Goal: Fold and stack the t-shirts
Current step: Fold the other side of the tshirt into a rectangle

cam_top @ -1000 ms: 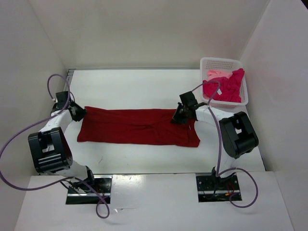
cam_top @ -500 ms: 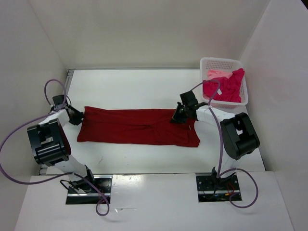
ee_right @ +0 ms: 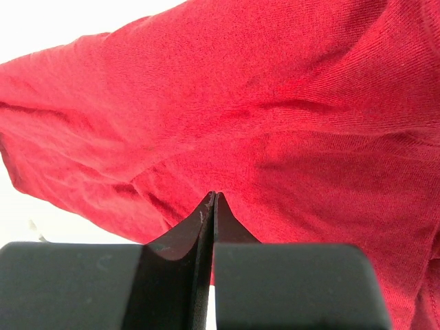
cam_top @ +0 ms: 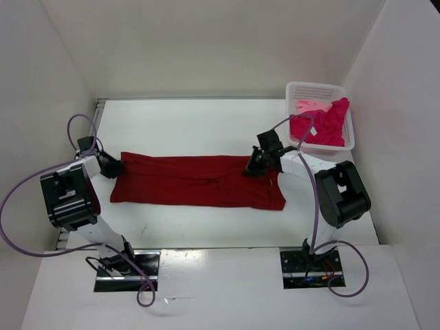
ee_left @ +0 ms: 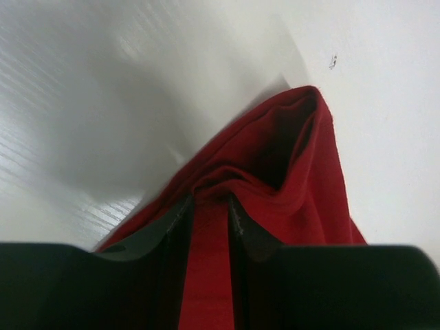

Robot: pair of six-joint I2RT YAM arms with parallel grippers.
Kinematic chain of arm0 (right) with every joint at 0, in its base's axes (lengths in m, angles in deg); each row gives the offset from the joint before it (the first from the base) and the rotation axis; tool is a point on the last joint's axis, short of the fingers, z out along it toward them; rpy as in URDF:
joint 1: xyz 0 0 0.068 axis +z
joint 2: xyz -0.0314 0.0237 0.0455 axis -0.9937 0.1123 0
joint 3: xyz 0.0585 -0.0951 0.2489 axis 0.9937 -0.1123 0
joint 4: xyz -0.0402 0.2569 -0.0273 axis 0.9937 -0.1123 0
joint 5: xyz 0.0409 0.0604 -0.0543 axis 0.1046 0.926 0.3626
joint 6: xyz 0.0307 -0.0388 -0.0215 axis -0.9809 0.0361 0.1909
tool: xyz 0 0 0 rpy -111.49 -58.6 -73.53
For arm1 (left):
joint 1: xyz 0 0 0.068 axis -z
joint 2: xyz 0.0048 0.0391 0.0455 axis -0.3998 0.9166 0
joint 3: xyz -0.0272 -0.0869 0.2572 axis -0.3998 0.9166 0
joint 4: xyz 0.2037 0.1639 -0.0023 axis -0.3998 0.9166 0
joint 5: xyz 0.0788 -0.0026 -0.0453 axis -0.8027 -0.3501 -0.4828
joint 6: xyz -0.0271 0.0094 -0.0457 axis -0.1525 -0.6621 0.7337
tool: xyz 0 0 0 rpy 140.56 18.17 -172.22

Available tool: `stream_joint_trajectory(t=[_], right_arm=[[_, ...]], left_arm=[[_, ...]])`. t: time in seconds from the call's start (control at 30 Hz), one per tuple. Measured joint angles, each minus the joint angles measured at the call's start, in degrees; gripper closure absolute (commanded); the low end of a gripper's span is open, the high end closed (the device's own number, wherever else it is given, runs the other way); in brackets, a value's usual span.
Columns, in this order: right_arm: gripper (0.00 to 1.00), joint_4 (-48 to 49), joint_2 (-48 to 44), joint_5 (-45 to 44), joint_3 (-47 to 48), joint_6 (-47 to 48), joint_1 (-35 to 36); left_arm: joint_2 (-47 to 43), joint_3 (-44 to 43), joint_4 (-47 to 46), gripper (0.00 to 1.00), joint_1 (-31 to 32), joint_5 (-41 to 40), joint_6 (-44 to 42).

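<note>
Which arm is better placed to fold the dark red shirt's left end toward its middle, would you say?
Left. The left hand is closing on cloth at the left end of the dark red shirt; the right hand is shut and empty above it near the opposite end.

White table [cam_top: 206, 120], plain white walls [cam_top: 206, 48], even light

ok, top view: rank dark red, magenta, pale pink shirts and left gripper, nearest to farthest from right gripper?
1. dark red t-shirt: right under the right gripper.
2. magenta t-shirt: in the basket, back right.
3. pale pink t-shirt: just behind it.
4. left gripper: shirt's far left end.
</note>
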Motion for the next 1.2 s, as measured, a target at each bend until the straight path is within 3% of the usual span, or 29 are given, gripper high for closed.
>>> stream_joint_trajectory(t=[0.2,0.47,0.93,1.0,1.1,1.2], right_arm=[[0.98,0.07,0.0,0.02,0.0,0.02,0.0],[0.98,0.39,0.0,0.02,0.0,0.02,0.0],[0.98,0.1,1.29,-3.39,1.66,-0.04,-0.05],[0.98,0.2,2.06,-3.81,2.79,-0.07,-0.4],[0.98,0.34,2.29,-4.15,3.28,-0.23,-0.67],[0.98,0.35,2.34,-4.38,3.32,-0.32,-0.98]], left_arm=[[0.41,-0.19,-0.32,0.85,0.0,0.0,-0.09],[0.37,-1.24,0.28,0.99,0.0,-0.38,-0.22],[-9.86,-2.04,8.79,1.0,0.0,-2.78,-2.45],[-10.68,-1.97,11.04,0.98,0.0,-3.83,-3.4],[-11.17,-1.27,13.1,0.75,0.0,-5.45,-4.68],[-11.28,-0.32,14.89,0.66,0.0,-7.01,-5.77]])
